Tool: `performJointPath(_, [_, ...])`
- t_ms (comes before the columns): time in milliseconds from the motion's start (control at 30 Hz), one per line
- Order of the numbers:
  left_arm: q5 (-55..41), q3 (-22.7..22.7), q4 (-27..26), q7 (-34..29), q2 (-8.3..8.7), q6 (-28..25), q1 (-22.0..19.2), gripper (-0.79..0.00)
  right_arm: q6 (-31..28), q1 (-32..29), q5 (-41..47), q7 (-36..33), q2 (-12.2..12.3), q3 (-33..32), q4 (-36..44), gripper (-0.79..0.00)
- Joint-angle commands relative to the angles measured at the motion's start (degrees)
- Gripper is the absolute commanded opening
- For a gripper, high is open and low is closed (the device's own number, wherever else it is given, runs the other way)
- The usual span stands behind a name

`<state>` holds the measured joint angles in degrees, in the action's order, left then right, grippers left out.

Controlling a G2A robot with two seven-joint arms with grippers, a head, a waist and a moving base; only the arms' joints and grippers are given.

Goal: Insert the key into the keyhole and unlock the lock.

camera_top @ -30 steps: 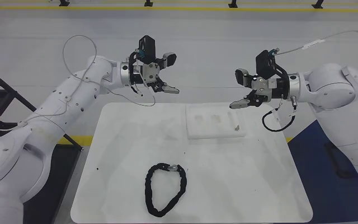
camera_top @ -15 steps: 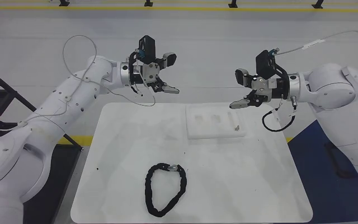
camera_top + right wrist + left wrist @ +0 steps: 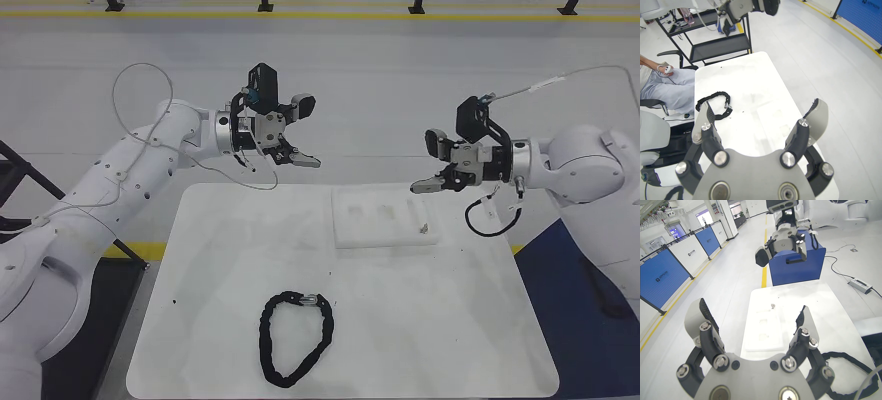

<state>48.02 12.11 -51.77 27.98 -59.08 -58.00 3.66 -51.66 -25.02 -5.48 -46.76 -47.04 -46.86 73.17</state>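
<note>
A black fabric-covered chain lock (image 3: pixel 295 338) lies looped on the white table (image 3: pixel 200 300), its metal lock body (image 3: pixel 727 106) at the loop's top. The small silver key (image 3: pixel 425 228) rests on the right end of a white foam tray (image 3: pixel 380 216), and it is seen on the tray's far end in the left wrist view as the key (image 3: pixel 773 305). My left gripper (image 3: pixel 305 132) hangs open and empty above the table's back edge, left of the tray. My right gripper (image 3: pixel 427 160) is open and empty, above and just behind the key.
The foam tray (image 3: pixel 762 330) has shallow square recesses. A blue cabinet (image 3: pixel 797 264) stands off the table's right side, and a black shelf cart (image 3: pixel 715 43) off its left side. Bare table surface surrounds the chain lock (image 3: pixel 715 106).
The right arm's wrist and forearm have shifted slightly to the left and turned a little; its gripper stays near the same spot. The left arm, lock and key have not moved.
</note>
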Motion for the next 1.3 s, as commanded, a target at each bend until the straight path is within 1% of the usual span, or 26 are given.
performJointPath(0, [0.0, 0.0, 0.0, 0.0, 0.0, 0.0, 0.0, 0.0, 0.5, 0.0, -0.1, -0.4, -0.3, 0.8, -1.6, 0.0])
performJointPath(167, [0.0, 0.0, 0.0, 0.0, 0.0, 0.0, 0.0, 0.0, 1.1, 0.6, 0.3, -1.9, -1.5, 3.4, -5.8, 0.0])
performJointPath(333, [0.0, 0.0, 0.0, 0.0, 0.0, 0.0, 0.0, 0.0, 4.2, 1.4, -0.1, -3.5, -3.1, 6.5, -10.1, 0.0])
performJointPath(500, [0.0, 0.0, 0.0, 0.0, 0.0, 0.0, 0.0, 0.0, 10.8, 2.5, -3.1, -4.1, -4.7, 9.0, -14.2, 0.0])
performJointPath(667, [0.0, 0.0, 0.0, 0.0, 0.0, 0.0, 0.0, 0.0, 17.1, 2.9, -5.2, -6.8, -6.2, 11.3, -16.8, 0.0])
performJointPath(767, [0.0, 0.0, 0.0, 0.0, 0.0, 0.0, 0.0, 0.0, 21.8, 2.9, -4.7, -8.3, -7.2, 12.4, -18.8, 0.0])
performJointPath(833, [0.0, 0.0, 0.0, 0.0, 0.0, 0.0, 0.0, 0.0, 27.3, 2.8, -2.9, -9.0, -8.0, 12.8, -20.7, 0.0])
performJointPath(933, [0.0, 0.0, 0.0, 0.0, 0.0, 0.0, 0.0, 0.0, 33.1, 2.8, -2.5, -10.7, -9.2, 14.0, -21.8, 0.0])
performJointPath(1133, [0.0, 0.0, 0.0, 0.0, 0.0, 0.0, 0.0, 0.0, 40.4, 2.2, -0.5, -10.3, -11.5, 15.3, -25.6, 0.0])
performJointPath(1267, [0.0, 0.0, 0.0, 0.0, 0.0, 0.0, 0.0, 0.0, 43.6, 1.7, 1.0, -9.4, -13.0, 15.9, -27.5, 0.0])
